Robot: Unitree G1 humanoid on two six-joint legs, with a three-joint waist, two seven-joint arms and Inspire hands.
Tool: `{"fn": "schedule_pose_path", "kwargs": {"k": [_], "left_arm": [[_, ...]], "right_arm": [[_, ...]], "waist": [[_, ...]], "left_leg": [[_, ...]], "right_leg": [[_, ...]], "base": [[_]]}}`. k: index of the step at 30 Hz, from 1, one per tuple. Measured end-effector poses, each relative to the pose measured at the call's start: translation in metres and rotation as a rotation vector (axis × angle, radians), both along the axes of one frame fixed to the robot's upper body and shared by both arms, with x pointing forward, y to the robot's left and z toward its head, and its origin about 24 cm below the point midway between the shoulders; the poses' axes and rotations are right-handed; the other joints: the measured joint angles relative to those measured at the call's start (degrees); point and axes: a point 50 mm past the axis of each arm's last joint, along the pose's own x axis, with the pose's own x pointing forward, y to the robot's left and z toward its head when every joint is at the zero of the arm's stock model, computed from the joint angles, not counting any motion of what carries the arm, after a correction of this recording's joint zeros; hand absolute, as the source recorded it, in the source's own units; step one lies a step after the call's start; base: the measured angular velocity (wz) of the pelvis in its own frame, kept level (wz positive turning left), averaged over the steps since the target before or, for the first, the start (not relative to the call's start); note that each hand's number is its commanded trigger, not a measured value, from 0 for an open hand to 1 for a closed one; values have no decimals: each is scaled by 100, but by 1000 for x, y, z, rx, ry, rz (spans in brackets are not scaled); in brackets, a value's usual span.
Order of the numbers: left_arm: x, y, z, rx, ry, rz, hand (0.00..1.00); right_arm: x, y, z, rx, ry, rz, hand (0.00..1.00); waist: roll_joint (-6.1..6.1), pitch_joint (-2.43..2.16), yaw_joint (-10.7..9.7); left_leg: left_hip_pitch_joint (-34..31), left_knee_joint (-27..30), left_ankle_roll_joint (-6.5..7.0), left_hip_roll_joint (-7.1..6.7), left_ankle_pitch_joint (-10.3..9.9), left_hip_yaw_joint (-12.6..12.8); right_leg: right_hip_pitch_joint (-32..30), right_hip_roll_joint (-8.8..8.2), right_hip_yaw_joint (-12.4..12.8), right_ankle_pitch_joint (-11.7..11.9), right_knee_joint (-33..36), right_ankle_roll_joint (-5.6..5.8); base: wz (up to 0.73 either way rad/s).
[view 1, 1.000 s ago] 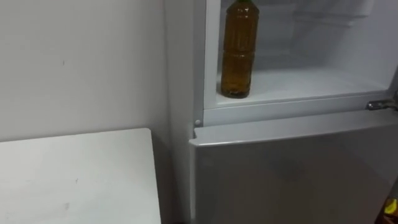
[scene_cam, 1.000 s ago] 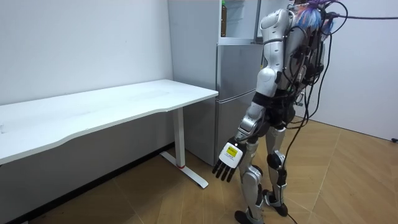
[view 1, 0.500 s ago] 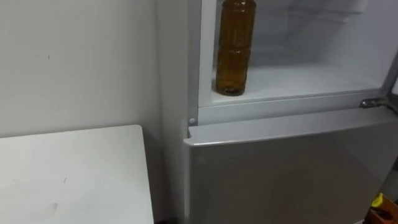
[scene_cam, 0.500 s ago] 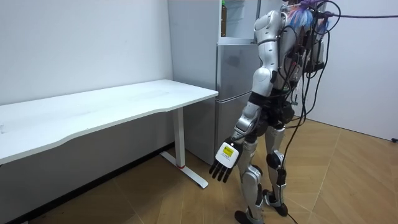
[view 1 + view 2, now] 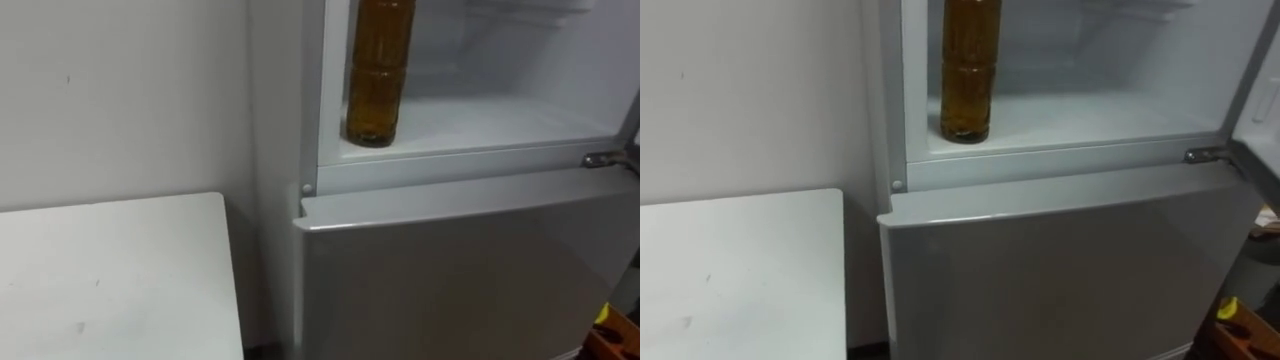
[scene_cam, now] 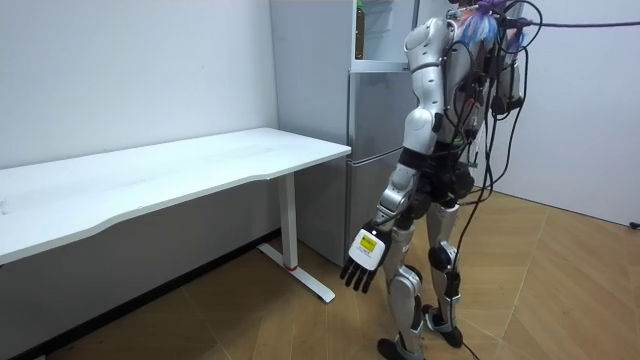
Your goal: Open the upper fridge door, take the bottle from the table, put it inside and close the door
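Bottle: an amber bottle (image 5: pixel 378 75) is seen upright inside the upper fridge compartment (image 5: pixel 560 60), at the front left corner of its white shelf (image 5: pixel 480 125), free of any hand.
Upper compartment: it is left open, with a metal hinge (image 5: pixel 605 158) seen at its lower right edge.
Lower door: the grey lower door (image 5: pixel 450 270) is shut.
Counter: a white counter (image 5: pixel 110 280) is set just to the left of the fridge, against the wall.
Robot: it is seen standing upright facing the fridge, close to it.
Left robot hand: the left robot hand (image 6: pixel 362 262) is hung low beside the thigh, fingers straight and spread, nothing held.
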Motion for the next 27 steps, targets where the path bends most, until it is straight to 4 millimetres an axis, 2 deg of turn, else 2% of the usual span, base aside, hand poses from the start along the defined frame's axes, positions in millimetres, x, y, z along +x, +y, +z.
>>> {"fn": "schedule_pose_path", "kwargs": {"k": [8,14,25,27], "left_arm": [[0,0,0,-3,-1,0,0],[0,0,0,-6,3,1,0],[0,-1,0,-2,32,-68,0],[0,-1,0,-1,36,-80,0]], "right_arm": [[2,3,-2,-2,19,21,0],[4,5,0,-42,38,33,0],[5,21,29,-222,-20,64,0],[5,24,34,-264,-22,76,0]], "waist": [[-58,6,117],[-80,2,131],[-31,-13,152],[12,-40,148]], "left_leg": [[1,8,2,-1,1,-4],[-13,2,1,1,0,-11],[-19,0,1,6,0,-15],[-18,-6,0,10,-1,-22]], "right_leg": [[-4,-1,13,-1,-8,-1],[-13,3,13,-2,-17,-1],[10,6,-14,0,-17,-1],[3,10,-22,2,-17,-3]], "base": [[0],[0],[0],[0]]}}
